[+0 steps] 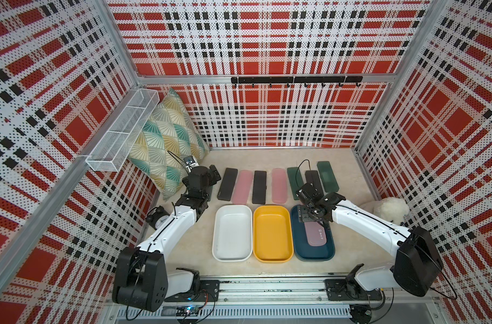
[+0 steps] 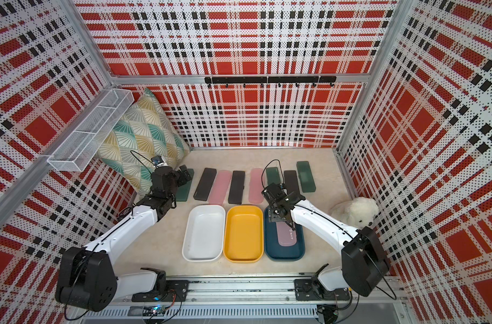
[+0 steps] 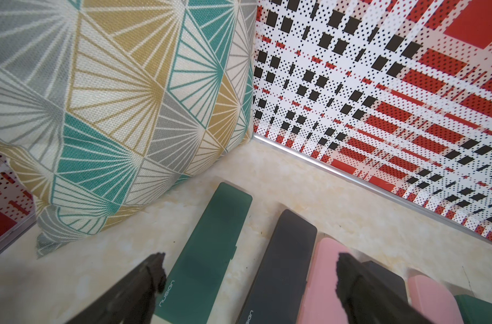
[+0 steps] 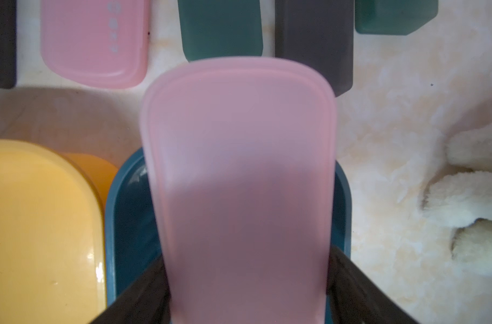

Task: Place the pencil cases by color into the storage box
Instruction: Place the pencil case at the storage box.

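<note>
The right claw (image 4: 247,280) gripped a pink case (image 1: 316,235), its length running along the blue tub (image 1: 300,248); the left claw (image 3: 250,262) gaped open.

pencil cases (image 1: 259,187) behind three tubs (image 1: 272,235), one case (image 1: 317,235) over the rightmost

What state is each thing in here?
pink pencil case: held over blue tub.
right jaws: shut on pink pencil case.
left jaws: open, holding nothing.
white tub: empty.
yellow tub: empty.
eight row cases: flat on table.
</note>
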### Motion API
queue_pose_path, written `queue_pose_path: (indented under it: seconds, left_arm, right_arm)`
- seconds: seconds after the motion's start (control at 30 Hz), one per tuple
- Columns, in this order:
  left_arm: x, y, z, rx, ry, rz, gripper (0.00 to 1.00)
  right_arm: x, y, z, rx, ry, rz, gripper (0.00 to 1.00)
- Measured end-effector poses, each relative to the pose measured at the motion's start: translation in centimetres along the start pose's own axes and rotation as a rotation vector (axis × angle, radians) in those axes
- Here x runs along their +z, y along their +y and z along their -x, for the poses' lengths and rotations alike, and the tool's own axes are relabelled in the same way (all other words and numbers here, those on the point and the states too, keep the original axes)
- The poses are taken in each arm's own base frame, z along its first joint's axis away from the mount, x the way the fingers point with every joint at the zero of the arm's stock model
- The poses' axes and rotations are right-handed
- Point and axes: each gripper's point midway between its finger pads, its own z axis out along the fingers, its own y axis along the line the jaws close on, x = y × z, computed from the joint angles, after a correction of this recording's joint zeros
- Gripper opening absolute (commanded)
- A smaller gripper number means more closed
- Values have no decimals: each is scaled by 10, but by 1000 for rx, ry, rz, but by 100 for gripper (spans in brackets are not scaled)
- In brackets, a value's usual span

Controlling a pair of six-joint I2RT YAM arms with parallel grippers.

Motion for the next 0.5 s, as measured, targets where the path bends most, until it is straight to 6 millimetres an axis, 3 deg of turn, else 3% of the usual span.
queue_pose_path:
  seconds: [0.27, 0.5]
  left_arm:
    - [2, 1, -3, 0, 8, 6, 99]
    - [2, 1, -4, 1, 10, 7, 99]
  right_arm:
    - [8, -8, -19, 22, 29, -24, 64]
    - [12, -10, -24, 27, 36, -37, 64]
